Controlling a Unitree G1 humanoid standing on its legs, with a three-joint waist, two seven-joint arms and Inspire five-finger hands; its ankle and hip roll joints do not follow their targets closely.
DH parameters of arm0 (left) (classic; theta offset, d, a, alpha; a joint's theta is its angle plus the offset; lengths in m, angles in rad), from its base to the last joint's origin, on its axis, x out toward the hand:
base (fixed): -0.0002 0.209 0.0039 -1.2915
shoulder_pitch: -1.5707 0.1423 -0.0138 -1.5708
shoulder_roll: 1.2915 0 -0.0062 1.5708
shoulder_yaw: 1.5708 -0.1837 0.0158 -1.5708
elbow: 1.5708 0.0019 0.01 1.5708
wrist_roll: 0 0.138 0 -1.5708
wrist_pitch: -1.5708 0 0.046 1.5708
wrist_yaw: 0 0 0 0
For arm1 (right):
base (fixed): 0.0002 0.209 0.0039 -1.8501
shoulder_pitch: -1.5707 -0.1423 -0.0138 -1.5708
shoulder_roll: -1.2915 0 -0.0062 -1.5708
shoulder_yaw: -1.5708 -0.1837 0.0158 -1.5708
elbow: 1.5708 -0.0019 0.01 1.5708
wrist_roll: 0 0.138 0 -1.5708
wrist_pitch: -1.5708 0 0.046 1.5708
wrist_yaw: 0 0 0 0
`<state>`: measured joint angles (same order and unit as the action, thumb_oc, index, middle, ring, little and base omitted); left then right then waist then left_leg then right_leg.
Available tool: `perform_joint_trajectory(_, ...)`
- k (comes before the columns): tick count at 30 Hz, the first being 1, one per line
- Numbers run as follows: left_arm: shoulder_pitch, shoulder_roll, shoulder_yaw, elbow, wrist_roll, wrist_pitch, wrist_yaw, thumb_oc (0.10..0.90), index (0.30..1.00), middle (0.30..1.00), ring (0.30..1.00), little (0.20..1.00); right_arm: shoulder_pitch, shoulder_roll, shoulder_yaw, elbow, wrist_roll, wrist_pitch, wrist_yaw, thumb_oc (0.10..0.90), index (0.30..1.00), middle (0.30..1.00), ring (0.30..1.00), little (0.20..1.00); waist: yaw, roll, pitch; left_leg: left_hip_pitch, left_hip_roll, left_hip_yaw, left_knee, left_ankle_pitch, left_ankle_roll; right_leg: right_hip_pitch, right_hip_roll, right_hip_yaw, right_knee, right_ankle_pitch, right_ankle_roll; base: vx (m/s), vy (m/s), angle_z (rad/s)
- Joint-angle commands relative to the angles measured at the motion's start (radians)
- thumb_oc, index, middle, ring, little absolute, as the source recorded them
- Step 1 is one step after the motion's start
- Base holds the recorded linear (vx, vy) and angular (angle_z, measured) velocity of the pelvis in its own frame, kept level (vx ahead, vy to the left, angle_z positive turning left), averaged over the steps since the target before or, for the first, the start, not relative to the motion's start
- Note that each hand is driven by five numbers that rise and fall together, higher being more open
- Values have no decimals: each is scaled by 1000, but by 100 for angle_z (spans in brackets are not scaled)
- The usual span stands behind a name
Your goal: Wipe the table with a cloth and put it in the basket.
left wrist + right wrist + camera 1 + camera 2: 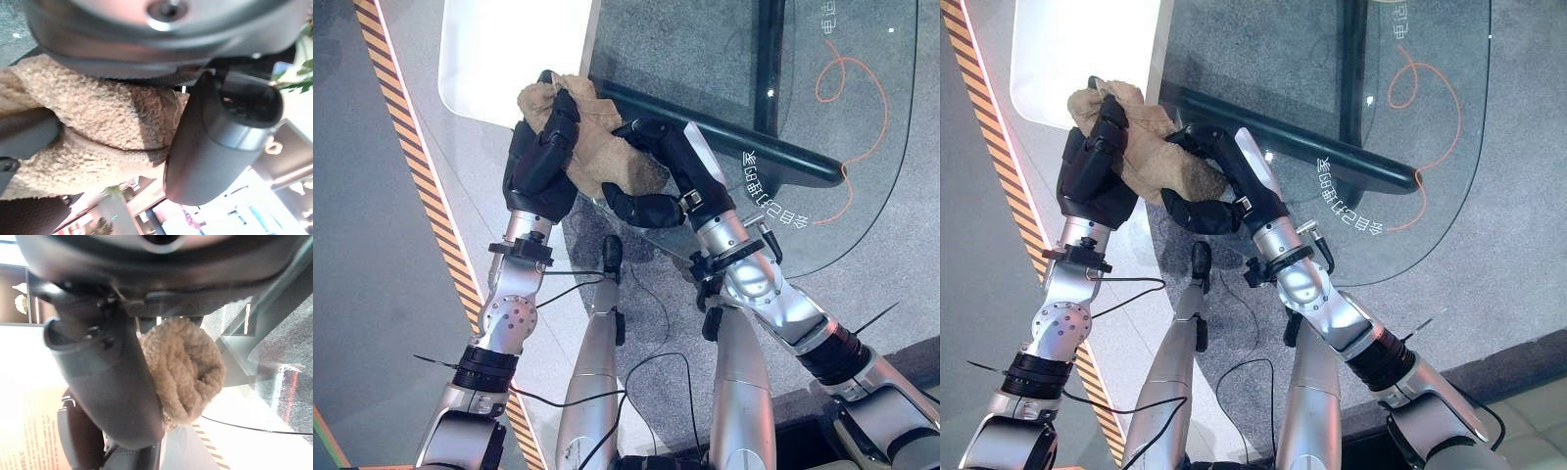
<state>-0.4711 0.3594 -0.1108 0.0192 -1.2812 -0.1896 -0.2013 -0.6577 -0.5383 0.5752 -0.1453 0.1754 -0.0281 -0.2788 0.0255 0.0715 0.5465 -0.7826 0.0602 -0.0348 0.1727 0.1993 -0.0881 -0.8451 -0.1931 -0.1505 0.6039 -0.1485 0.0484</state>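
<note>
Grey speckled flooring is seen through a rounded glass table (891,186), whose near edge is where the work is placed. At that edge a tan, fleecy cloth (597,147) is bunched up and held in the left hand, above the table's rim rather than spread flat on the glass.

The cloth's left part is gripped by the left hand (540,162): its fingers are curled over the top of the bundle, and in the left wrist view the cloth (98,127) is seen pressed against the palm with the thumb (220,142) closed beside it. The cloth's right part is being released by the right hand (656,166), with the fingers bent over the upper side and the thumb tucked below; in the right wrist view a rolled wad of cloth (188,374) is seen lodged against the dark thumb (107,382).

Below the glass a dark tubular table frame (734,137) is seen, running slantwise, and an orange line (857,93) is seen printed in a loop on the glass. To the left a white panel (509,59) lies just beside the glass, and a black-and-orange striped floor strip (421,166) runs farther left.

How much of the cloth is hidden beneath the hands cannot be told, and the table's far side is cut off.
</note>
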Motion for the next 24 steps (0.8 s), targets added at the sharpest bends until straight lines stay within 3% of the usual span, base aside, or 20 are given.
perform_joint_trajectory(1,-51,-2,-9,-182,4,-103,-26,100,300,300,300,200,-152,61,-75,-115,-32,-101,-14,800,900,900,900,900,30,-37,-27,29,-50,56,91,-158,46,96,38,-3,-292,150,33,0,0,0)
perform_joint_trajectory(12,-52,-49,46,-177,100,-291,193,100,300,300,300,200,-167,92,-85,-106,-39,-90,-19,800,900,900,900,900,42,-44,-27,22,-57,44,100,-159,45,93,42,-8,-283,140,29,0,0,0)
perform_joint_trajectory(24,-79,-57,90,-174,268,-364,382,100,300,300,300,200,-192,116,-85,-85,-47,-72,-33,800,900,900,900,900,53,-46,-27,25,-61,42,106,-160,41,96,45,-13,-270,129,26,0,0,0)
